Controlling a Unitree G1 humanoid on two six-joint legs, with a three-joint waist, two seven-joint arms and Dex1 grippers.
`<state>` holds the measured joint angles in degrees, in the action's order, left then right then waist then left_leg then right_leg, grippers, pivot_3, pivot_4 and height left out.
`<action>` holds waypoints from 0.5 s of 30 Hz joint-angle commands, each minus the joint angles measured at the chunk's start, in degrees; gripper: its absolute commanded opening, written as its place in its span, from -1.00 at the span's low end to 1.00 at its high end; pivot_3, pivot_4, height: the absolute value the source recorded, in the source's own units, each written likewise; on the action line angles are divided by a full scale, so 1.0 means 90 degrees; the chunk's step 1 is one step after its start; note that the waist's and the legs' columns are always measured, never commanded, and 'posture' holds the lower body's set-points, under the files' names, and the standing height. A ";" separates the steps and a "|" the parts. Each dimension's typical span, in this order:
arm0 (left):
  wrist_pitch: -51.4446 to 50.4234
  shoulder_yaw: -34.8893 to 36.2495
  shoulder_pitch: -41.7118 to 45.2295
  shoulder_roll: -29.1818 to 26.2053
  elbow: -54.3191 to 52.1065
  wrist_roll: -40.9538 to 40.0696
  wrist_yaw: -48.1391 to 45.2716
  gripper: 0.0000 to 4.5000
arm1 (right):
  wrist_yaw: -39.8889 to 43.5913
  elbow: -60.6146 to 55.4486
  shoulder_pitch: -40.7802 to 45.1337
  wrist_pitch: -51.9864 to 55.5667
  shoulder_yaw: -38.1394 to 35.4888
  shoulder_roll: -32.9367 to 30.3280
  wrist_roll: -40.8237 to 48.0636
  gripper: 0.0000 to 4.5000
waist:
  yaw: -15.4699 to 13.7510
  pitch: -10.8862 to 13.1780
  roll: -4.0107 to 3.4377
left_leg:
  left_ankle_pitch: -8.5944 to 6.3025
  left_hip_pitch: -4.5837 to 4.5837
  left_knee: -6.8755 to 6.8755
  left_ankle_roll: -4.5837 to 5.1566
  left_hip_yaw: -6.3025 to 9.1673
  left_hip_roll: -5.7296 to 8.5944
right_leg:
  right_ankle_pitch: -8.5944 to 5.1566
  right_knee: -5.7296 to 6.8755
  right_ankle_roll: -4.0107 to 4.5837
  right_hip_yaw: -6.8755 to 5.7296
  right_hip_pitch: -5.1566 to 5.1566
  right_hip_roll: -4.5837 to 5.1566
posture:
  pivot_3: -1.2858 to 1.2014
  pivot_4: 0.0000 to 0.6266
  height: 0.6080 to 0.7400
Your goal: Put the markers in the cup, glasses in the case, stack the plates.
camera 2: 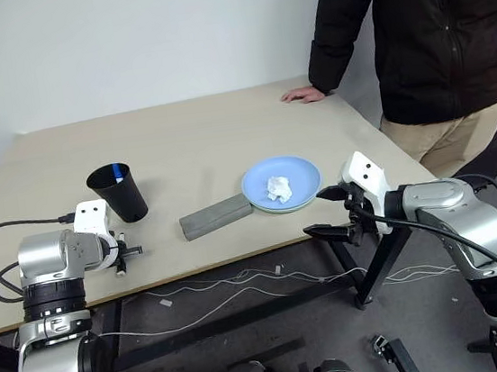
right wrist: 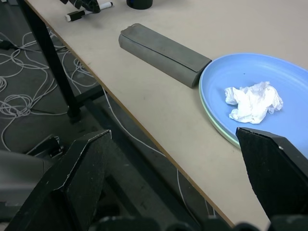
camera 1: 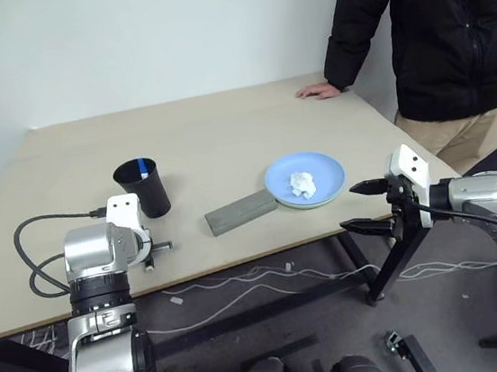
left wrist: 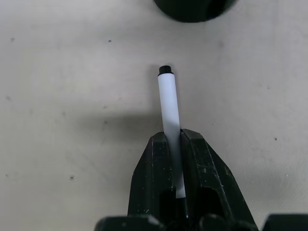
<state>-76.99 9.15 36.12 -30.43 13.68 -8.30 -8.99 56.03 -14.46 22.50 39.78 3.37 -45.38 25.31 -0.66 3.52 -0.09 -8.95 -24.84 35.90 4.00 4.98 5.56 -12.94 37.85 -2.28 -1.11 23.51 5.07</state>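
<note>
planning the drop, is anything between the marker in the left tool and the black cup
Nothing visible. The left tool is shut on the white marker with a black cap, and only bare table separates it from the black tapered plastic cup.

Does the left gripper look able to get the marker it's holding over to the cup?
Probably yes: the left gripper, shut on the marker, sits right beside the cup with nothing between.

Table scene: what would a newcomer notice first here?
The left gripper is shut on a white marker near the table's front edge, beside the black cup. Mid-table, a blue plate holding a crumpled tissue sits by the closed grey case. A person's hand rests on the far edge.
</note>
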 commanded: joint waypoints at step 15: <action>0.2813 -0.0266 0.0675 -0.1037 -0.1139 -0.1289 -0.3077 -0.98 | -0.0008 0.0135 0.0426 -0.0170 -0.0068 0.0153 -0.0071 1.00 | -0.0005 0.0000 0.0003 | 0.0001 -0.0086 -0.0003 0.0000 -0.0008 0.0006 | 0.0021 -0.0019 0.0005 0.0009 0.0103 0.0003 | 0.03 -1.00 0.41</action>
<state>-56.23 3.28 39.52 -39.68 3.19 -19.13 -36.44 56.09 -12.55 24.58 39.52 3.55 -44.11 24.61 -0.71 3.53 -0.06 -8.94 -25.61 35.88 4.00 4.90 5.61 -12.80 37.67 -2.29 -1.03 24.43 5.09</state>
